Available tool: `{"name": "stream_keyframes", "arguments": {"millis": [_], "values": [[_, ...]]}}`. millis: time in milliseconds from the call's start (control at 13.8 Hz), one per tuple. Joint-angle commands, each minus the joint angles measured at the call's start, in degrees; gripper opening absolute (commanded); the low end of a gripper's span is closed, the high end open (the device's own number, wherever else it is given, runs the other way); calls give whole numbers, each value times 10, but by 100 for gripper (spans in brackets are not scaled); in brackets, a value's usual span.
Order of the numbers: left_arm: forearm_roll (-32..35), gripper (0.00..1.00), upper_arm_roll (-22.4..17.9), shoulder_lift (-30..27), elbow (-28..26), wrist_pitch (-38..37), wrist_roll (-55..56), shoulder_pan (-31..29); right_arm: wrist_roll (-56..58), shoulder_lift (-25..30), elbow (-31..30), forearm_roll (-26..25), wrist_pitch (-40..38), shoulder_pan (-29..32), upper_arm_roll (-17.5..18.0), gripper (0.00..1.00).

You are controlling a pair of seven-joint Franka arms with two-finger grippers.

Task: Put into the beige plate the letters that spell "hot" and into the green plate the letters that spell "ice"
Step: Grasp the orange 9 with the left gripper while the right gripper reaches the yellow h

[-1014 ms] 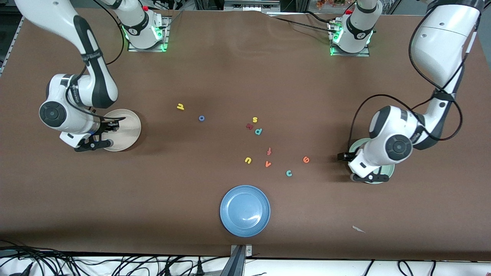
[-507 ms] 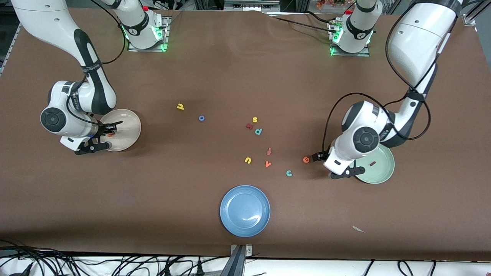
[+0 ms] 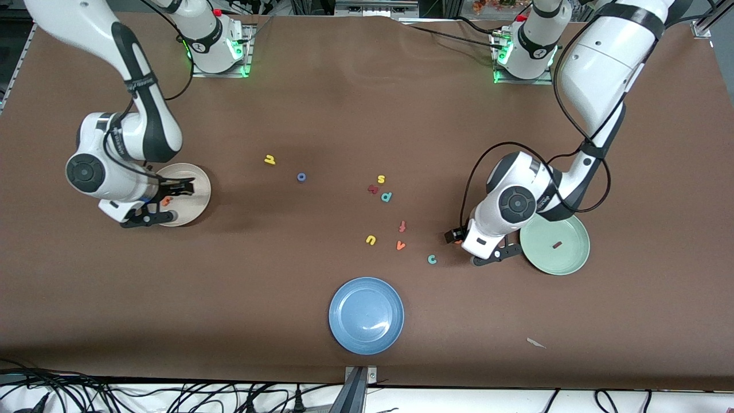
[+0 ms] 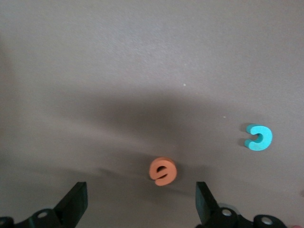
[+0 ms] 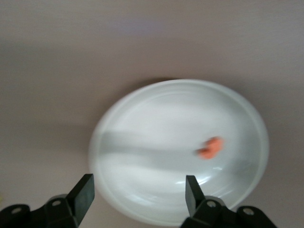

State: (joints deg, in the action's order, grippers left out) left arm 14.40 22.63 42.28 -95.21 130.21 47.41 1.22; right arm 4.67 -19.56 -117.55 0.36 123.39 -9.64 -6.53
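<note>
The orange t (image 3: 166,201) (image 5: 211,147) lies in the beige plate (image 3: 203,192) (image 5: 156,123). My right gripper (image 3: 182,199) (image 5: 138,192) hangs open just over that plate, holding nothing. The dark red i (image 3: 556,245) rests in the green plate (image 3: 573,255). Beside that plate, my left gripper (image 3: 461,246) (image 4: 140,204) is open low over the table, with the orange e (image 4: 163,171) lying loose just ahead of its fingers. The teal c (image 3: 432,259) (image 4: 259,137) sits close by. The yellow h (image 3: 269,160) and blue o (image 3: 301,176) lie mid-table.
A blue plate (image 3: 366,315) stands near the front edge. Other loose letters are scattered mid-table: yellow s (image 3: 381,179), a dark red one (image 3: 373,189), teal p (image 3: 386,197), red-orange f (image 3: 402,226), yellow u (image 3: 370,240), orange v (image 3: 400,245).
My right gripper has opened and the orange t now lies in the beige plate. My left arm swung off the green plate to the orange e, uncovering the dark red i.
</note>
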Motion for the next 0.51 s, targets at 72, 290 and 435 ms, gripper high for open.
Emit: {"name": "stream_keyframes", "arguments": {"millis": [72, 290, 435], "values": [[-11, 95, -7, 30, 37, 0, 20, 20, -131, 43, -50, 21, -3, 4, 71, 86], [-10, 86, -8, 41, 46, 13, 27, 24, -228, 55, -98, 20, 54, 3, 143, 86], [-10, 78, -9, 43, 46, 21, 34, 24, -274, 51, -117, 20, 83, 2, 180, 86]]}}
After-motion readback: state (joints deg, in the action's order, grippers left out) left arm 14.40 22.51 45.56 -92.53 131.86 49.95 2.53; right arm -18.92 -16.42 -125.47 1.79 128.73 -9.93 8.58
